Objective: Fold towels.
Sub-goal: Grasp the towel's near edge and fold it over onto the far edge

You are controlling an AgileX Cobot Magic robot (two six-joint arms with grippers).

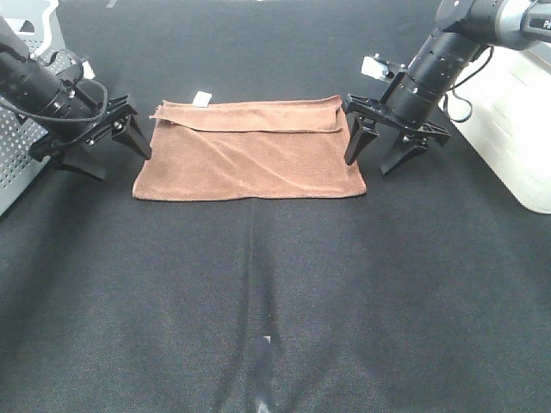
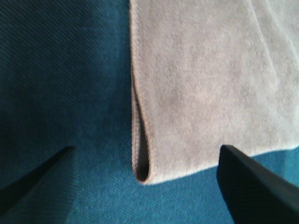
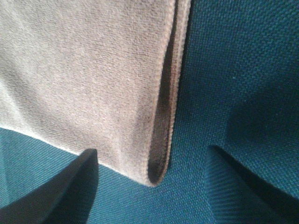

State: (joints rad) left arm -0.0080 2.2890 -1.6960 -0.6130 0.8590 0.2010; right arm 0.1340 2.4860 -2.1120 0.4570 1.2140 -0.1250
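On the dark table [image 1: 275, 301] the towel [image 1: 250, 159] lies flat towards the far middle, already doubled once, its folded edge nearest and smooth; it looks light, soft and limp, so it will likely sag wherever it is not held, though the napped pile should resist slipping; the left claw [image 1: 125, 166] and the right claw [image 1: 368, 166] stand spread wide just off its two short edges, pinching nothing; the wrist views show two layers gaping at each near corner, so a hold there should catch both; farther back the upper layer stops short of the lower hem, near a small white tag [image 1: 202, 99].
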